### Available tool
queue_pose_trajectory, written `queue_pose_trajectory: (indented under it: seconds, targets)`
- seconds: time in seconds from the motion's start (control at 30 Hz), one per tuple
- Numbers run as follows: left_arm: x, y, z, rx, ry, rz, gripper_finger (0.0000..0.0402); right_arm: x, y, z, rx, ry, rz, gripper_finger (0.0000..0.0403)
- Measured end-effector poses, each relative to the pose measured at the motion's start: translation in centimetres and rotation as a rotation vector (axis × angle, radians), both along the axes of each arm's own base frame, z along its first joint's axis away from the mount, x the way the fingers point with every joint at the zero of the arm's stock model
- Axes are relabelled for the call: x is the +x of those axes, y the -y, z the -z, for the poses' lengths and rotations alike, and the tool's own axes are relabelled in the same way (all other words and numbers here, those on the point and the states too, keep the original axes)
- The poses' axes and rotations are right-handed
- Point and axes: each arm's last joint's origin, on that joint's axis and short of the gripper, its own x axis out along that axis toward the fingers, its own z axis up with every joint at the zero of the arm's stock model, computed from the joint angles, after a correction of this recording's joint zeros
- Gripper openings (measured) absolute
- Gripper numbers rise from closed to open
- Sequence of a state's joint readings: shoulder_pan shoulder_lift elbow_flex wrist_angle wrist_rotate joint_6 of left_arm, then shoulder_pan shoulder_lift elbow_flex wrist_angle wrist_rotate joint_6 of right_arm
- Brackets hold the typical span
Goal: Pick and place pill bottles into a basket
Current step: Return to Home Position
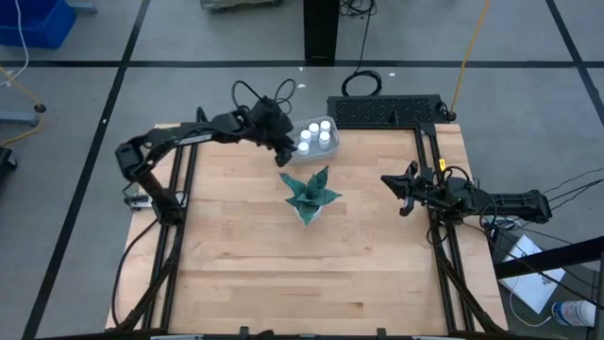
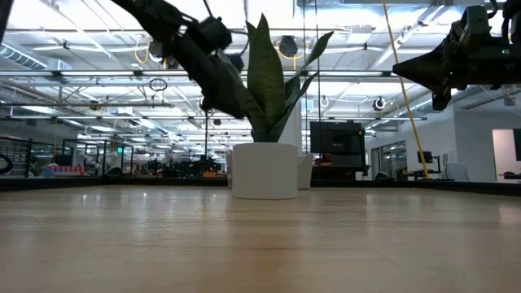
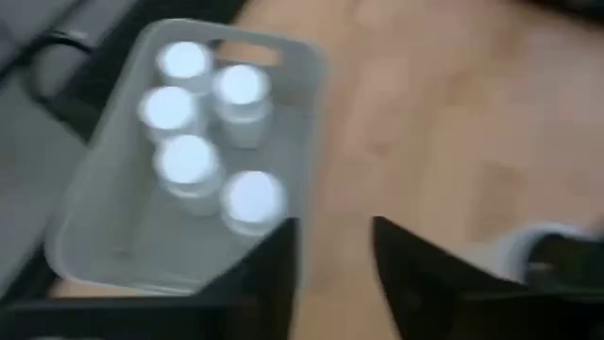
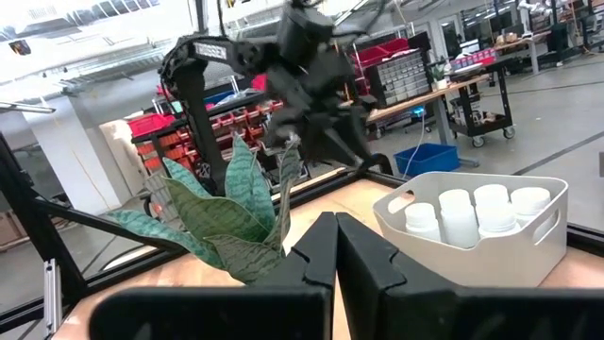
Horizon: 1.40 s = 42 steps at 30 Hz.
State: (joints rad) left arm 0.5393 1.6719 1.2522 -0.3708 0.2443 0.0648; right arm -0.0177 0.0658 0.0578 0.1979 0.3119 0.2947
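Note:
Several white pill bottles (image 3: 203, 142) stand upright inside the pale grey-blue basket (image 3: 109, 203) at the table's far edge; they also show in the high view (image 1: 316, 135) and the right wrist view (image 4: 477, 215). My left gripper (image 3: 335, 255) is open and empty, above the table just beside the basket (image 1: 319, 146), toward the plant. My right gripper (image 4: 332, 247) is shut and empty, raised at the table's right side (image 1: 401, 194).
A green spiky plant (image 1: 309, 194) in a white pot (image 2: 264, 170) stands mid-table, between the two arms. A black device (image 1: 385, 110) lies at the far edge, right of the basket. Bare wood table (image 1: 283, 274) lies toward the near edge.

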Motion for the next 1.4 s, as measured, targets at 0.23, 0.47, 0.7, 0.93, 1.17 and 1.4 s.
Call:
queue_pose_trajectory:
  seconds: [0.23, 0.47, 0.7, 0.93, 1.17, 1.4]
  targets:
    - [-3.1, 3.9, -1.7, -0.143, 0.090, 0.053, 0.0016, 0.0, 0.0, 0.0, 0.000, 0.000, 0.000, 0.0000]
    - [-8.1, 10.4, -1.0, -0.042, 0.228, -0.023, 0.0010, 0.0, 0.0, 0.0, 0.000, 0.001, 0.000, 0.0000]
    - [-13.0, 14.9, 0.6, -0.099, 0.169, 0.034, 0.0005, 0.0, 0.0, 0.0, 0.000, 0.001, 0.000, 0.0000]
    - [-16.4, 16.6, 3.2, -0.124, 0.177, -0.008, 0.0028, 0.0, 0.0, 0.0, 0.000, 0.001, 0.000, 0.0000]
    - [-18.2, 18.5, 4.8, 0.077, 0.618, 0.181, 0.0062, 0.0, 0.0, 0.0, 0.000, 0.004, 0.000, 0.0000]
    - [-20.1, 19.3, 8.0, 0.081, 0.675, 0.294, 0.0073, 0.0, 0.0, -0.1, 0.000, 0.005, 0.000, 0.0000]
